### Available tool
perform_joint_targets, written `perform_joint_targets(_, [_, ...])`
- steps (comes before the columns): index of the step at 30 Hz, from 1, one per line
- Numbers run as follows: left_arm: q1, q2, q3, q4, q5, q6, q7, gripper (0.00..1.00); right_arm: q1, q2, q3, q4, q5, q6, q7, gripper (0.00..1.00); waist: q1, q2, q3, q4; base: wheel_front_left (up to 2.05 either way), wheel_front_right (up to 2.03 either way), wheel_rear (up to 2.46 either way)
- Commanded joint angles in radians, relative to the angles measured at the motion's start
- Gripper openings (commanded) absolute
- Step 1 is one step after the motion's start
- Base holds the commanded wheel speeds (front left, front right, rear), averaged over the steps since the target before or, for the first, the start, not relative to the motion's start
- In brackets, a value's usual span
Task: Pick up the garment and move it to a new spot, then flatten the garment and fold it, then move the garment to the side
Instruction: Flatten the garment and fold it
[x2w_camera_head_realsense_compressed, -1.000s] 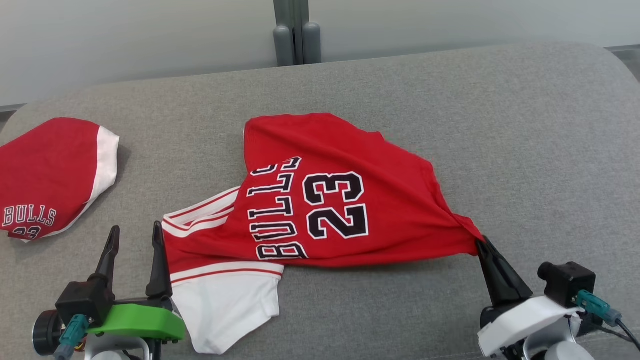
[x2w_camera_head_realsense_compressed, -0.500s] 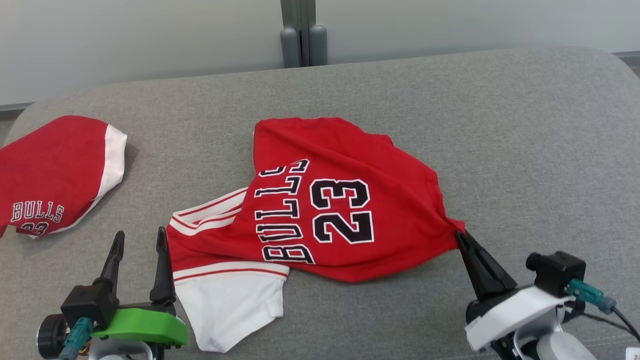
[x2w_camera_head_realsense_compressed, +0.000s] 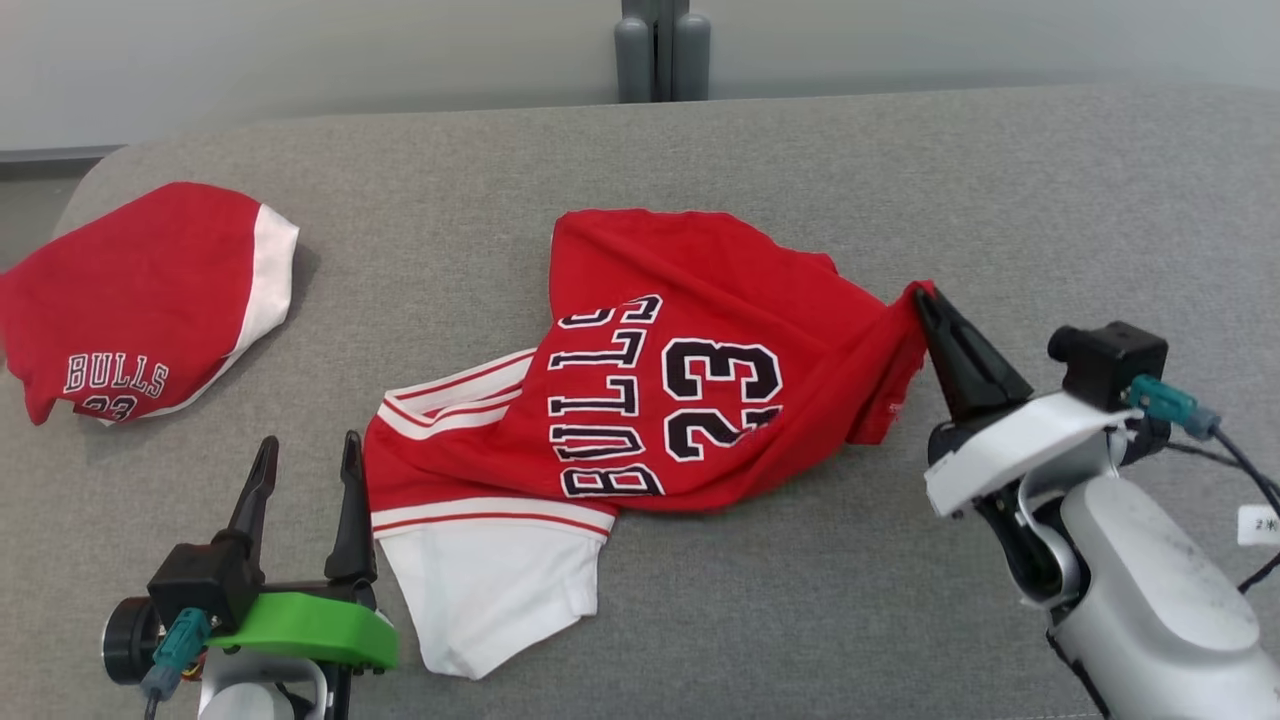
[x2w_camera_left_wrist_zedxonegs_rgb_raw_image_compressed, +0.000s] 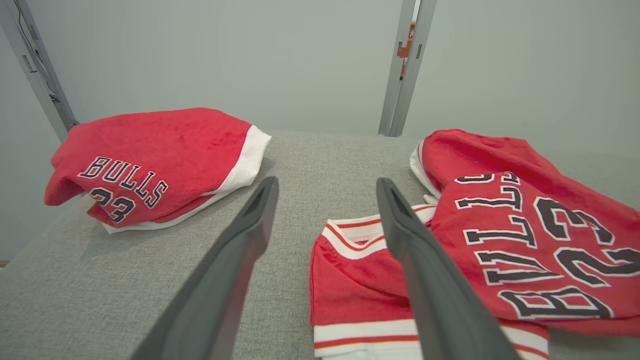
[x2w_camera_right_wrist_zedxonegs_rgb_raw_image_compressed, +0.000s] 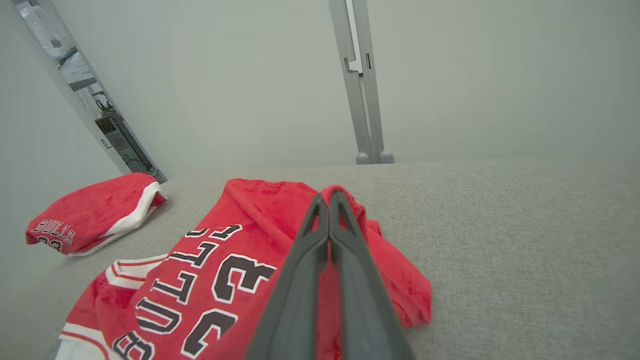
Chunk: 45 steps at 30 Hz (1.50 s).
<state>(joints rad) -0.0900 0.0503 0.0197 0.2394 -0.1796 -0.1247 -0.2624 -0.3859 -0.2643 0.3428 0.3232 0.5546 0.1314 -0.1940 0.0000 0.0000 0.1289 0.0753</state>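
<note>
Red garment clenched in right tool, left tool spread beside it, folded jersey lying leftward

A grey fabric surface, perhaps a cushion, carries a rumpled red jersey and a folded jersey.

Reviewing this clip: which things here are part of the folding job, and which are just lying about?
Part of the job: the spread red jersey; right gripper, shut on its edge; left gripper, open beside it.
Just lying about: the folded red garment on the left; the grey post behind the cushion.
</note>
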Motion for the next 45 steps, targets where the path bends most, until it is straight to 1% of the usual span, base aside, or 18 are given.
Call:
perform_joint_targets(1, [-0.022, 0.001, -0.006, 0.003, -0.005, 0.0, -0.003, 1.0, -0.047, -0.008, -0.005, 0.043, 0.012, -0.002, -0.014, 0.0, 0.0, 0.0, 0.02, 0.025, 0.0, 0.0, 0.0])
perform_joint_targets(4, [-0.036, 0.001, -0.018, 0.004, -0.014, 0.003, -0.003, 1.0, -0.126, -0.006, -0.004, 0.144, 0.023, -0.002, -0.026, 0.0, 0.0, 0.0, 0.034, 0.047, 0.0, 0.0, 0.0])
perform_joint_targets(7, [-0.046, 0.001, -0.028, 0.006, -0.021, 0.009, -0.003, 1.0, -0.197, 0.004, 0.012, 0.253, 0.009, -0.002, -0.04, 0.0, 0.0, 0.0, 0.046, 0.065, 0.0, 0.0, 0.0])
perform_joint_targets(14, [-0.064, 0.001, -0.042, 0.007, -0.033, 0.011, -0.003, 1.0, -0.337, 0.036, 0.034, 0.507, -0.022, -0.002, -0.063, 0.0, 0.0, 0.0, 0.069, 0.086, 0.0, 0.0, 0.0])
perform_joint_targets(15, [-0.067, 0.001, -0.044, 0.007, -0.035, 0.012, -0.003, 1.0, -0.352, 0.042, 0.033, 0.542, -0.026, -0.002, -0.065, 0.14, 0.0, 0.0, 0.073, 0.087, 0.0, 0.0, 0.0])
perform_joint_targets(16, [-0.069, 0.001, -0.045, 0.007, -0.036, 0.014, -0.003, 1.0, -0.363, 0.046, 0.033, 0.566, -0.031, -0.002, -0.067, 0.41, 0.0, 0.0, 0.075, 0.087, 0.0, 0.0, 0.0])
perform_joint_targets(17, [-0.072, 0.001, -0.048, 0.008, -0.037, 0.016, -0.003, 1.0, -0.377, 0.05, 0.033, 0.591, -0.033, -0.002, -0.069, 1.0, 0.0, 0.0, 0.078, 0.088, 0.0, 0.0, 0.0])
perform_joint_targets(19, [-0.077, 0.001, -0.052, 0.009, -0.039, 0.02, -0.003, 1.0, -0.392, 0.053, 0.033, 0.616, -0.029, -0.002, -0.072, 1.0, 0.0, 0.0, 0.08, 0.086, 0.0, 0.0, 0.0])
perform_joint_targets(23, [-0.076, 0.001, -0.048, 0.007, -0.038, 0.021, -0.003, 1.0, -0.376, 0.046, 0.018, 0.574, -0.037, -0.002, -0.072, 1.0, 0.0, 0.0, 0.075, 0.067, 0.0, 0.0, 0.0])
perform_joint_targets(28, [-0.062, 0.001, -0.039, 0.007, -0.028, 0.022, -0.003, 1.0, -0.286, 0.024, 0.002, 0.468, -0.064, -0.002, -0.071, 1.0, 0.0, 0.0, 0.055, 0.039, 0.0, 0.0, 0.0])
perform_joint_targets(35, [-0.047, 0.001, -0.032, 0.002, -0.016, 0.016, -0.003, 1.0, -0.107, -0.008, -0.018, 0.294, -0.093, -0.002, -0.072, 1.0, 0.0, 0.0, 0.037, 0.019, 0.0, 0.0, 0.0])
perform_joint_targets(39, [-0.047, 0.001, -0.028, 0.001, -0.012, 0.012, -0.003, 1.0, -0.028, -0.008, -0.009, 0.236, -0.102, -0.002, -0.072, 1.0, 0.0, 0.0, 0.034, 0.016, 0.0, 0.0, 0.0])
perform_joint_targets(45, [-0.046, 0.001, -0.035, 0.0, -0.014, 0.012, -0.003, 1.0, 0.009, 0.01, 0.021, 0.22, -0.129, -0.002, -0.072, 1.0, 0.0, 0.0, 0.04, 0.022, 0.0, 0.0, 0.0])
